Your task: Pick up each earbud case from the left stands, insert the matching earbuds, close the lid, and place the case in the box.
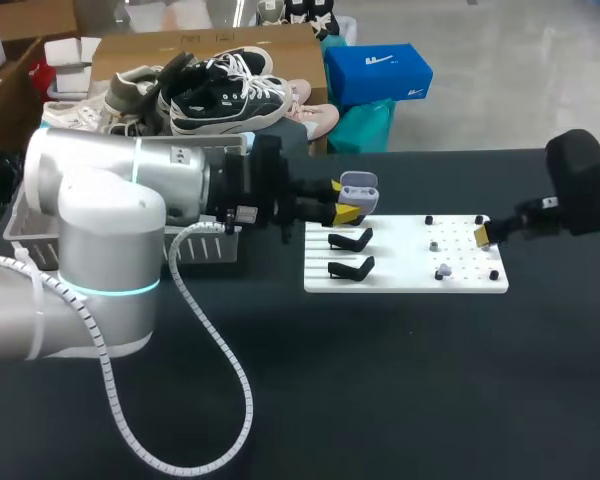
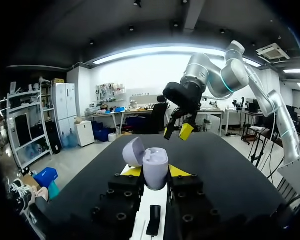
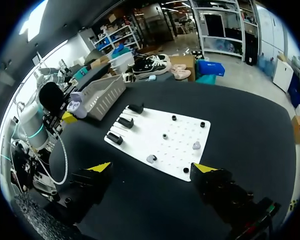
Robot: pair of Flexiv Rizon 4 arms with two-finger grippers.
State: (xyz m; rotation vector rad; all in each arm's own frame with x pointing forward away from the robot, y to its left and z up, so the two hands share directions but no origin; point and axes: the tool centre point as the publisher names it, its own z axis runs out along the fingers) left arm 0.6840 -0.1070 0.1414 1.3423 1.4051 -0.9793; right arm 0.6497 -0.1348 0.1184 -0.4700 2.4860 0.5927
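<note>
while left fingers (image 2: 132,172) clamp the open case (image 2: 155,167), right fingers (image 3: 204,168) hover apart.

the right gripper (image 3: 151,168) hangs over the black table (image 3: 250,125), its yellow tips spread wide with nothing between them. ahead lies a white board (image 3: 155,131). three black stands (image 3: 125,121) line one short edge, and two pale earbuds (image 3: 196,145) sit on its other half. past the stands, near the table's far edge, the left gripper (image 3: 70,114) grips a lavender earbud case (image 3: 76,106), just beside a grey basket (image 3: 104,91).
</note>
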